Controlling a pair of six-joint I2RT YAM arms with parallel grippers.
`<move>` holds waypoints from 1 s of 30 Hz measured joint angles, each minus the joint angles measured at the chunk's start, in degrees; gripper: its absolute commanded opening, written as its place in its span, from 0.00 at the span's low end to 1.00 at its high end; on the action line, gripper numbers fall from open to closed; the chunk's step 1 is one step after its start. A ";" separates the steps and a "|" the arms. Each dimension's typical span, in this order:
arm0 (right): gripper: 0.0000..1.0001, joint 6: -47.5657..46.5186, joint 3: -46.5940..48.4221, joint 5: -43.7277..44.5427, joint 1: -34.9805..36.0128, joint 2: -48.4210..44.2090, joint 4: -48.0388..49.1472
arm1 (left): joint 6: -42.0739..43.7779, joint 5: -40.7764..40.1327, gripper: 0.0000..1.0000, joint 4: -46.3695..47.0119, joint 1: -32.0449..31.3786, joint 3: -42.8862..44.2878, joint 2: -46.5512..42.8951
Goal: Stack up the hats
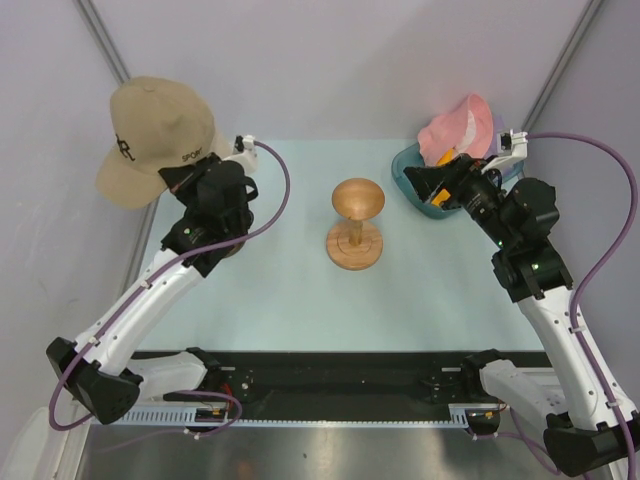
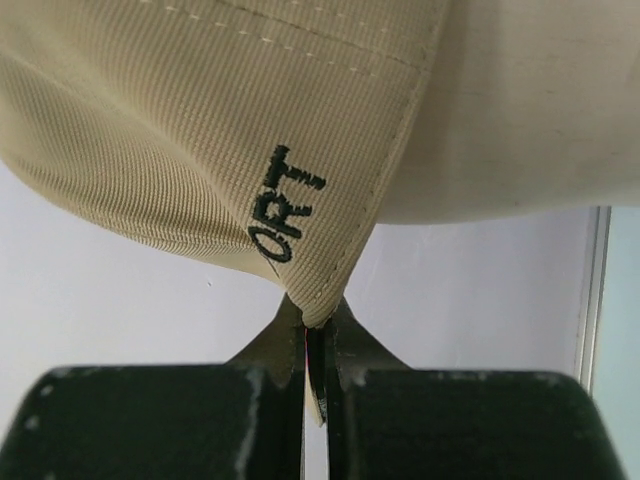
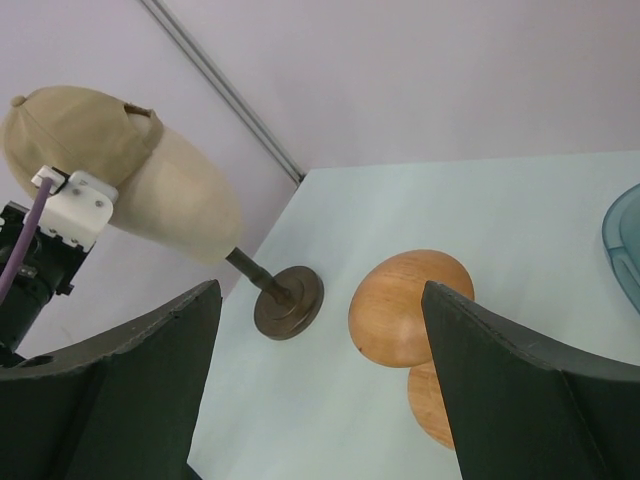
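Observation:
A tan grey-taupe cap [image 1: 150, 130] with black "SPORT" lettering hangs over the table's far left corner. In the right wrist view it [image 3: 150, 190] sits atop a dark metal stand [image 3: 287, 300]. My left gripper [image 1: 187, 172] is shut on the cap's crown edge, with the cloth pinched between the fingertips [image 2: 350, 340]. A pink hat [image 1: 458, 125] lies on a teal tub [image 1: 408, 165] at the far right, with a bit of yellow-orange cloth [image 1: 443, 157] beneath it. My right gripper [image 1: 428, 188] is open and empty just in front of the tub, facing left [image 3: 320, 380].
A wooden mushroom-shaped hat stand [image 1: 357, 215] is upright mid-table and also shows in the right wrist view [image 3: 412, 308]. The tub's rim [image 3: 625, 235] is at that view's right edge. Grey walls close in the far side and both sides.

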 measured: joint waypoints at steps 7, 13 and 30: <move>0.86 0.15 0.00 0.00 0.00 0.02 0.09 | -7.34 0.04 0.00 -9.44 -0.07 0.57 0.35; 0.86 0.15 0.00 -0.13 0.00 0.02 0.11 | -11.78 1.16 0.00 -13.97 0.22 9.62 4.63; 0.86 -0.31 0.00 -0.39 0.00 0.02 0.09 | -17.35 7.19 0.00 -20.98 5.33 16.55 10.71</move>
